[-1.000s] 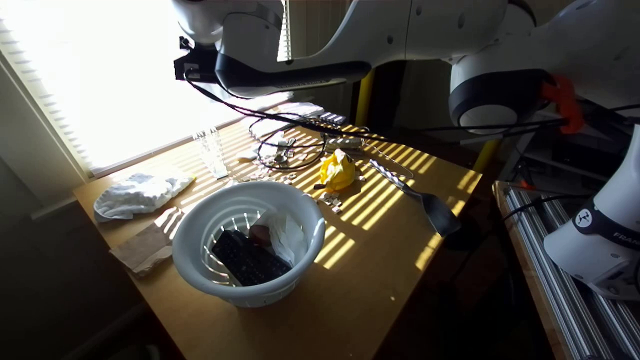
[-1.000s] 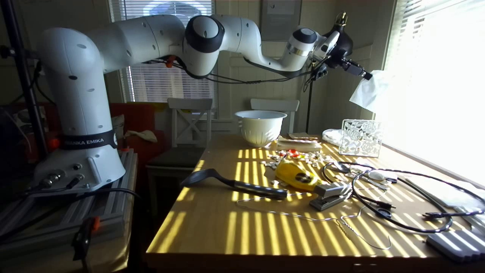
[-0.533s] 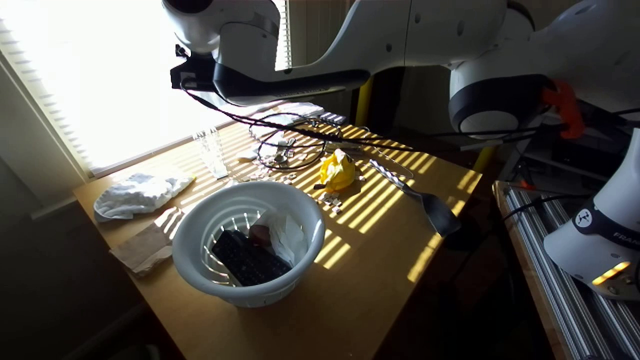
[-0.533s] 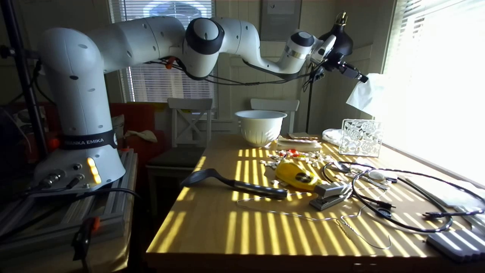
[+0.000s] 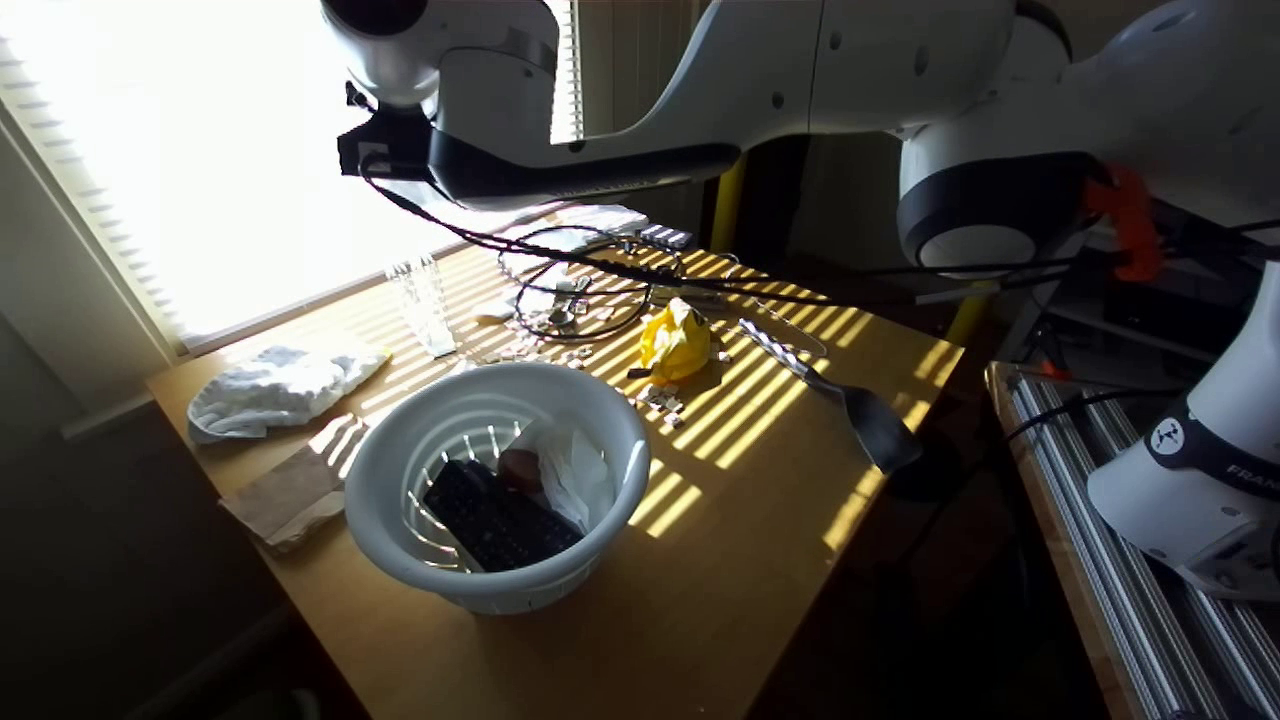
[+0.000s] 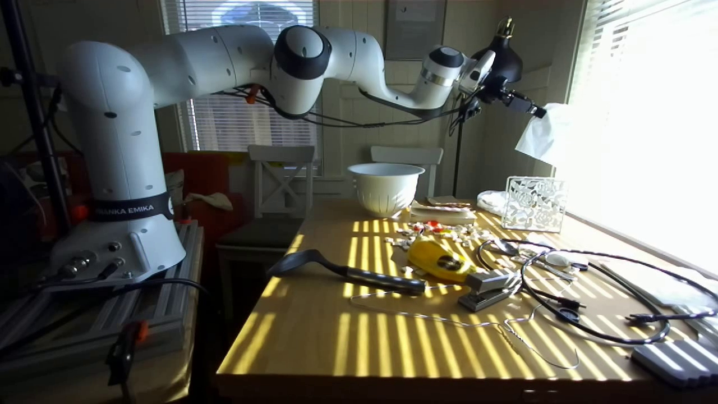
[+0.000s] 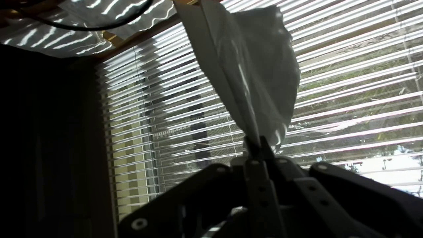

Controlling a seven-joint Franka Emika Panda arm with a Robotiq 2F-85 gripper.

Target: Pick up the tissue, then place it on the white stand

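Black two-fingered end effector (image 7: 259, 142) pinched right together, nipping the thin white paper tissue (image 7: 261, 69) by a gathered end! Wrist view: it flares up towards twelve o'clock, white slatted blinds (image 7: 172, 132) behind it. Across to an exterior view, and the tissue hangs in mid-air at two o'clock; at six o'clock from it, with a gap between them, the square white flower-patterned stand (image 6: 533, 203) is upright on the light wooden table (image 5: 690, 600). Nine o'clock from the stand, nearby, a crumpled white cloth heap (image 6: 491, 202); farther out on nine, a round white slotted bowl (image 6: 384, 193), well apart. Swing down to eight: a rumpled yellow bundle (image 6: 437, 259), then a long-handled black spatula (image 6: 384, 279) beyond it. And at seven, a silver stapler (image 6: 492, 280).
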